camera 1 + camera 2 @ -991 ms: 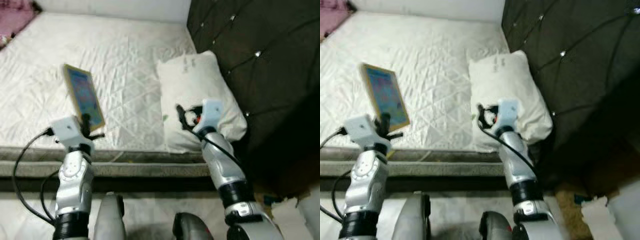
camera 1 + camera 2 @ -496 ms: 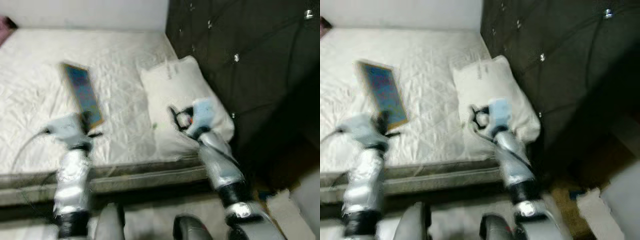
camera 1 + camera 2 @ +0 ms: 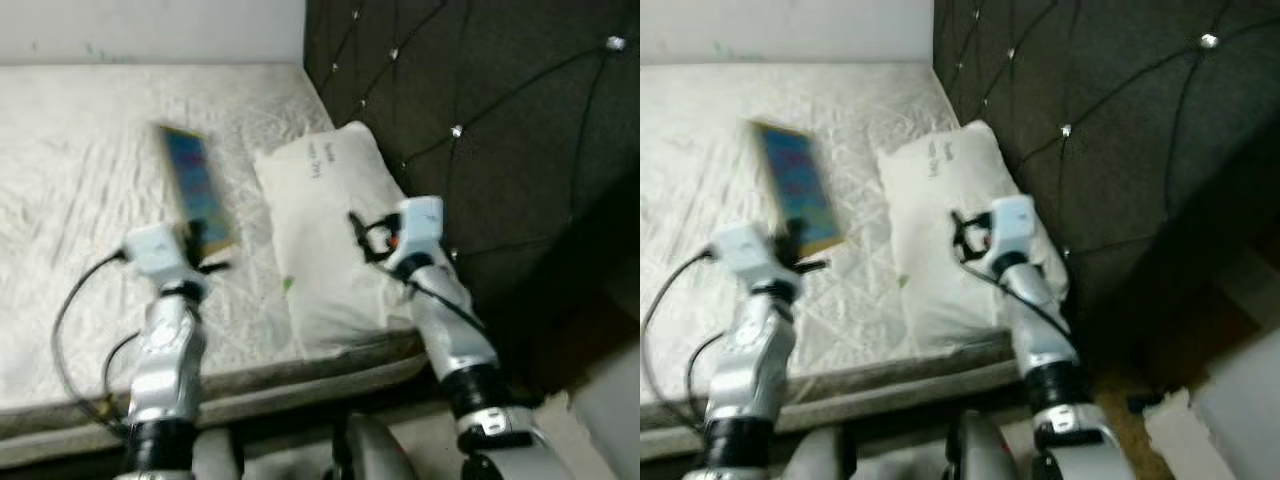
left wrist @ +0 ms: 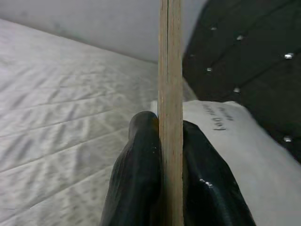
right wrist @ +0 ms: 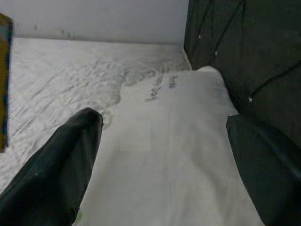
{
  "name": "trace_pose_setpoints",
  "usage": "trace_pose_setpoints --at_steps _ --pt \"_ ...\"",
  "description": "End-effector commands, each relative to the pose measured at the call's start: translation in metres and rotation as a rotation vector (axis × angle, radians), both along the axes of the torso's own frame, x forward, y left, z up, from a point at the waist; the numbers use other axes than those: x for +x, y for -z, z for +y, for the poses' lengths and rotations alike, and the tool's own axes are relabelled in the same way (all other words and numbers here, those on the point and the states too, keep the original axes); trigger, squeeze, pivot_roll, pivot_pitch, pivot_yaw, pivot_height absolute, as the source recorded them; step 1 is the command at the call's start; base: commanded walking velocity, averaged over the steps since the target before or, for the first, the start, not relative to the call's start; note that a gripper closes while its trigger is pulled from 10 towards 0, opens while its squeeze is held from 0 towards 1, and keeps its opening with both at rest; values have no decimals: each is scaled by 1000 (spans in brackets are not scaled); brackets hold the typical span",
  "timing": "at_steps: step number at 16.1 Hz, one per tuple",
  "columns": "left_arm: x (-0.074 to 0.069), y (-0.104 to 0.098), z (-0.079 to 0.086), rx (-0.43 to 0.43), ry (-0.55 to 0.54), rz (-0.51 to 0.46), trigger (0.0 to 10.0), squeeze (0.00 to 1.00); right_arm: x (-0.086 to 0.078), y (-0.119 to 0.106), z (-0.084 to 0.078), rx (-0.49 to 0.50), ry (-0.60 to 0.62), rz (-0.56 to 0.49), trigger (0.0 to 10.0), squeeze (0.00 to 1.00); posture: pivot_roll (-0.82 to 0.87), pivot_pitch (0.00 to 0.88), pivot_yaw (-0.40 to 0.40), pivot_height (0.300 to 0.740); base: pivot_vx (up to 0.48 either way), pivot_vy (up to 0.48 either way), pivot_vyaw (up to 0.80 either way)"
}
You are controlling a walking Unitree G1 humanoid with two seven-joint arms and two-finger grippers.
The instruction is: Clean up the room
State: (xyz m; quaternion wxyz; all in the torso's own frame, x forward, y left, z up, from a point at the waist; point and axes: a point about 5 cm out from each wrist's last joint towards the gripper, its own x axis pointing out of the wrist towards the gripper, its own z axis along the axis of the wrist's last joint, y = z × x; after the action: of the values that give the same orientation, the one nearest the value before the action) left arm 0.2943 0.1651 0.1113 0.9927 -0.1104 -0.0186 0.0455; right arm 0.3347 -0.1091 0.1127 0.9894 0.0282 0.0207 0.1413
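One thin wooden board with a blue, patterned face is pinched upright by its lower edge in the left gripper (image 4: 170, 155), both black fingers (image 4: 136, 179) pressed flat against its two faces, above the white quilted mattress (image 3: 70, 180). One white pillow (image 3: 325, 240) lies at the head of the bed against the dark tufted headboard (image 3: 480, 110). The right gripper (image 5: 160, 179) hangs over the pillow with its two fingers spread wide, holding nothing.
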Motion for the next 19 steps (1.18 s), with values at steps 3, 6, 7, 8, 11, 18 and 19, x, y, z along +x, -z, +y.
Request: trace_pose_setpoints --at_steps 3,6,7,8,11,18,19 --pt "2 -7 12 -3 -60 -20 10000 0 -1 -7 12 20 -42 -16 10000 0 -103 0 -71 656 0 0 0" --pt "1 -3 10 -19 -105 16 10000 0 -6 -4 6 16 -43 -11 10000 0 -111 0 -76 633 0 0 0" --pt "0 -2 10 -34 -124 22 10000 0 -8 -4 4 13 -42 -10 10000 0 -116 0 -77 613 0 0 0" --pt "1 -2 11 -40 -130 24 10000 0 -9 -4 3 12 -41 -9 10000 0 -118 0 -78 603 0 0 0" --pt "6 -4 9 -50 -125 29 10000 0 -10 -2 1 -8 -41 3 10000 0 -123 0 -81 563 0 0 0" --pt "11 -10 17 -77 -197 15 10000 0 -11 2 -5 -35 -28 29 10000 0 -124 0 -83 563 0 0 0" --pt "11 -10 17 -80 -197 15 10000 0 -11 2 -5 -36 -27 31 10000 0 -124 0 -83 563 0 0 0"
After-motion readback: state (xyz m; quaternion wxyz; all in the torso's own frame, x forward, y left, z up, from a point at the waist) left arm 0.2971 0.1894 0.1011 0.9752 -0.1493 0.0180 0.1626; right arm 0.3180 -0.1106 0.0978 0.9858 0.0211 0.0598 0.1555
